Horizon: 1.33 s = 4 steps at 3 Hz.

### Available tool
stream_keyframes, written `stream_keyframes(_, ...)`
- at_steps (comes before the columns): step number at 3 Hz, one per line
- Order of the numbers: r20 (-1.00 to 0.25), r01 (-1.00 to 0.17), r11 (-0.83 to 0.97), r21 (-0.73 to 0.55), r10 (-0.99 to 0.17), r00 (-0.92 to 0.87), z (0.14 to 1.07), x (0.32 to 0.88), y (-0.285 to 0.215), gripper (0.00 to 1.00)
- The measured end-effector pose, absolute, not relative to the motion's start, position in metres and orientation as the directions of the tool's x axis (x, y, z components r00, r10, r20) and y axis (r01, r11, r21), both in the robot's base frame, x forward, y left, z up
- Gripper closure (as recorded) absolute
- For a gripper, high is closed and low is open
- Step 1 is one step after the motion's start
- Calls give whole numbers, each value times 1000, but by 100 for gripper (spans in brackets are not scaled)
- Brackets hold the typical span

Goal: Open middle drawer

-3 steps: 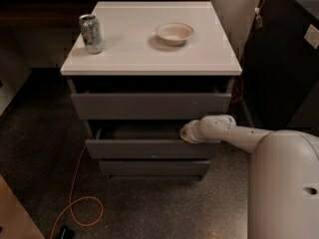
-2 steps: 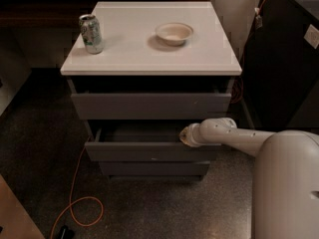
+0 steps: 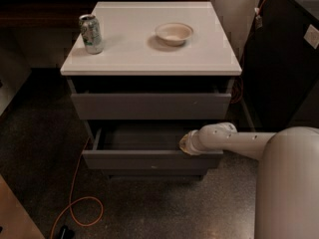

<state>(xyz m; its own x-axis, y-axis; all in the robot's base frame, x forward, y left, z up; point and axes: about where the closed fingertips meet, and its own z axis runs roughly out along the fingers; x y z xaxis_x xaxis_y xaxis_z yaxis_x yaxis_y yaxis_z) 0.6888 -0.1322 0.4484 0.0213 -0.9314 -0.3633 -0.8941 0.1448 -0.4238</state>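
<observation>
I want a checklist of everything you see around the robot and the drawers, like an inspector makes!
Surface: white cabinet top, with two things standing on it.
Job's things: middle drawer is partly pulled out, with its grey inside showing.
Clutter: can upright near the top's left edge; bowl right of the middle, apart from the can.
Grippers: tool sits at the middle drawer's right end, by its front edge; the arm reaches in from the right.
Cables: orange cable loops on the floor at the left.
Surroundings: dark speckled floor; black cabinet on the right.
</observation>
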Motion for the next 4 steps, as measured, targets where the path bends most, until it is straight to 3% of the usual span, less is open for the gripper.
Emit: stream_keyframes(4,-336,-947,61,-316,-940,51,437,642,-114,100)
